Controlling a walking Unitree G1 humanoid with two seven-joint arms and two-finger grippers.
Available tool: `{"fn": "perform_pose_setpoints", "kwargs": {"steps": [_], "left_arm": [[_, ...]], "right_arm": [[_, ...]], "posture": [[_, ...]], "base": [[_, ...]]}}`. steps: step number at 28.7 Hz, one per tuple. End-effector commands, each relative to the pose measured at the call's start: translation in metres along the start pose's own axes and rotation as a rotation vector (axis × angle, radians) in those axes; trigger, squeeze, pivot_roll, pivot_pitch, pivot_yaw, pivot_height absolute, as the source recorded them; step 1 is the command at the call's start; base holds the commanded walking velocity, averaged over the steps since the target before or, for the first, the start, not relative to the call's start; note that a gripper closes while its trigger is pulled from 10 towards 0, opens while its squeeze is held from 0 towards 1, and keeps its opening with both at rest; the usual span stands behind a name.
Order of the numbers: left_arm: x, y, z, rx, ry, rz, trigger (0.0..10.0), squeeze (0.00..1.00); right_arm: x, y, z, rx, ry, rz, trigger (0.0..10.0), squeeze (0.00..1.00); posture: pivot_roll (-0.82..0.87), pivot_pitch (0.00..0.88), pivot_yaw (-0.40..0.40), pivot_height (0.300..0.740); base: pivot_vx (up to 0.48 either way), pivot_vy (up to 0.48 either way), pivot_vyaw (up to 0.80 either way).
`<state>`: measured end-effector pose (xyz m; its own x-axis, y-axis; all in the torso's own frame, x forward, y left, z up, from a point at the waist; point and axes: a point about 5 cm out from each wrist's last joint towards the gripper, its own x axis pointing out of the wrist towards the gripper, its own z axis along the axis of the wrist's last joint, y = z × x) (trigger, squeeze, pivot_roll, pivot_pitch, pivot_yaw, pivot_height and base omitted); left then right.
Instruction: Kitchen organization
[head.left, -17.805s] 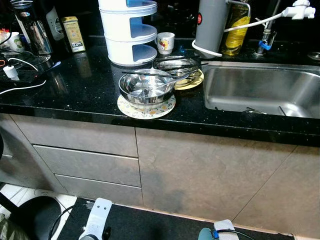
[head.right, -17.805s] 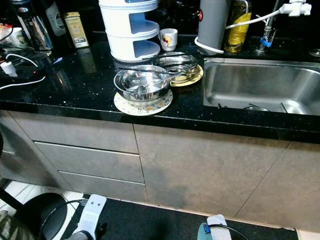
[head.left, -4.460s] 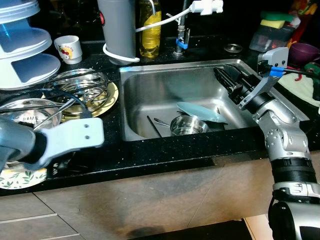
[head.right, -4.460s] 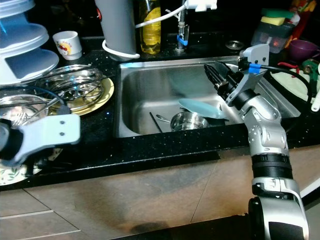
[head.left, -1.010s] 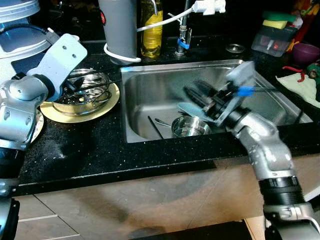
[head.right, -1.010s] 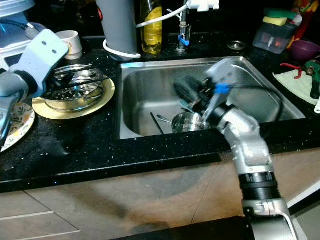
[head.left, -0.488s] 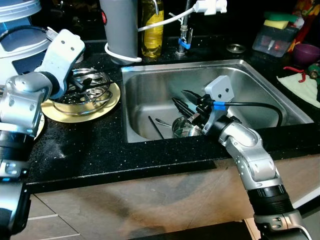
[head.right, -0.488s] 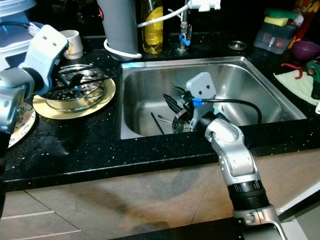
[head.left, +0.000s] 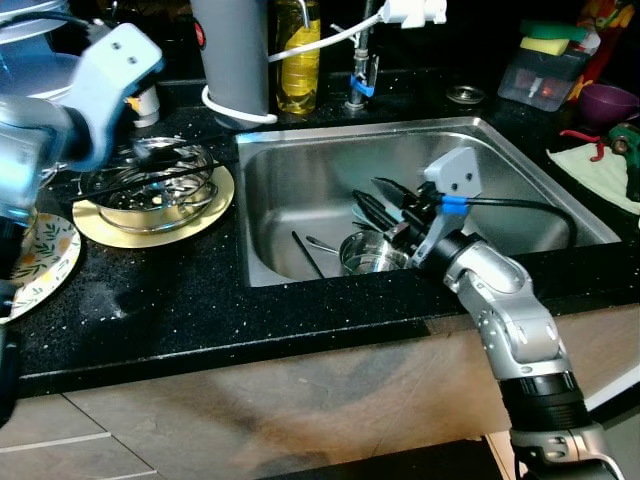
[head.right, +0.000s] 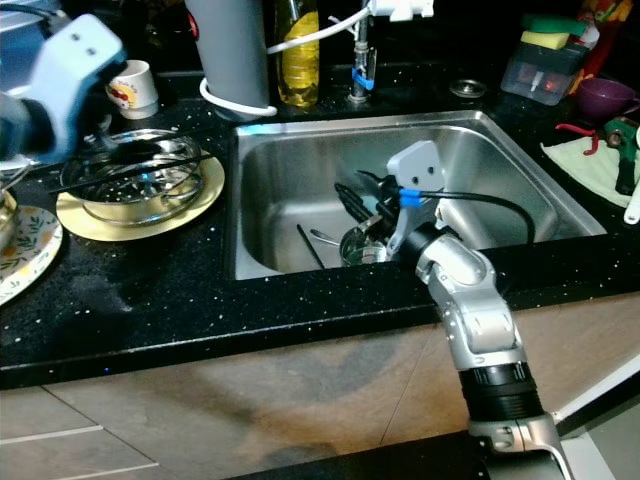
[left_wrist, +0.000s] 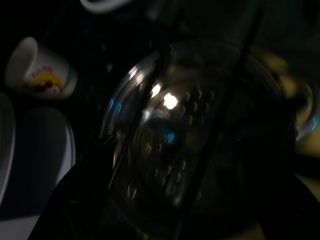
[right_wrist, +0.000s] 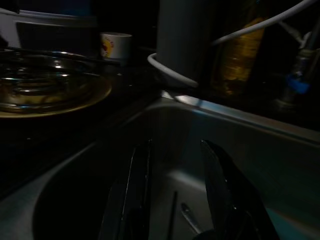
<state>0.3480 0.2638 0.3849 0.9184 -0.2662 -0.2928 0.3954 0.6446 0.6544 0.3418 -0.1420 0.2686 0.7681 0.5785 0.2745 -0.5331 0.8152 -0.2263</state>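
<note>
A black stone counter (head.left: 200, 310) runs along the front, with a steel sink (head.left: 300, 180) set into its right half. On the counter left of the sink, near the sink's left rim, a yellow plate (head.left: 155, 215) carries a perforated steel bowl (head.left: 150, 185) with dark utensils laid across its top. A flowered plate (head.left: 40, 265) lies at the counter's left edge, just beside the yellow one. At the back edge stand a grey canister (head.left: 235, 55), a bottle of yellow oil (head.left: 293, 60) and a small white cup (head.right: 133, 88).

In the sink, near its front wall, sits a small steel pot (head.left: 368, 252), with a spoon (head.left: 320, 243) and a dark stick beside it.

The right gripper (head.left: 380, 205) reaches into the sink just above the pot, its fingers (right_wrist: 217, 180) apart and holding nothing. The left gripper (left_wrist: 165, 150) hovers blurred over the steel bowl; whether its fingers are spread or closed cannot be told.
</note>
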Motion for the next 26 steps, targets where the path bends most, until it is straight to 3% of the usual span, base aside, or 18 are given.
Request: {"fn": "perform_pose_setpoints", "kwargs": {"steps": [1, 5, 10, 22, 26], "left_arm": [[-0.006, 0.002, -0.005, 0.049, 0.042, -0.040, 10.0, 0.00], [-0.012, 0.005, -0.011, 0.039, 0.072, -0.107, 10.0, 0.00], [-0.008, 0.006, -0.015, -0.019, 0.062, -0.129, 10.0, 0.00], [0.018, 0.004, -0.033, -0.101, 0.087, -0.099, 10.0, 0.00], [0.021, 0.002, -0.036, -0.077, 0.104, -0.100, 10.0, 0.00]], "right_arm": [[-0.002, 0.003, -0.001, 0.020, -0.002, 0.011, 10.0, 0.00], [-0.002, 0.004, -0.001, 0.037, -0.003, 0.015, 10.0, 0.00], [-0.002, 0.004, -0.001, 0.045, -0.003, 0.017, 10.0, 0.00], [-0.003, 0.003, -0.001, 0.065, -0.002, 0.005, 10.0, 0.00], [-0.003, 0.002, -0.001, 0.074, -0.004, -0.005, 10.0, 0.00]], "posture": [[-0.02, 0.166, -0.025, 0.740], [-0.02, 0.161, -0.028, 0.740], [-0.02, 0.161, -0.032, 0.740], [-0.03, 0.169, -0.032, 0.740], [-0.03, 0.172, -0.032, 0.740]], "base": [[0.000, 0.000, 0.00], [0.000, 0.000, 0.00], [0.000, 0.000, 0.00], [0.000, 0.000, 0.00], [0.000, 0.000, 0.00]]}}
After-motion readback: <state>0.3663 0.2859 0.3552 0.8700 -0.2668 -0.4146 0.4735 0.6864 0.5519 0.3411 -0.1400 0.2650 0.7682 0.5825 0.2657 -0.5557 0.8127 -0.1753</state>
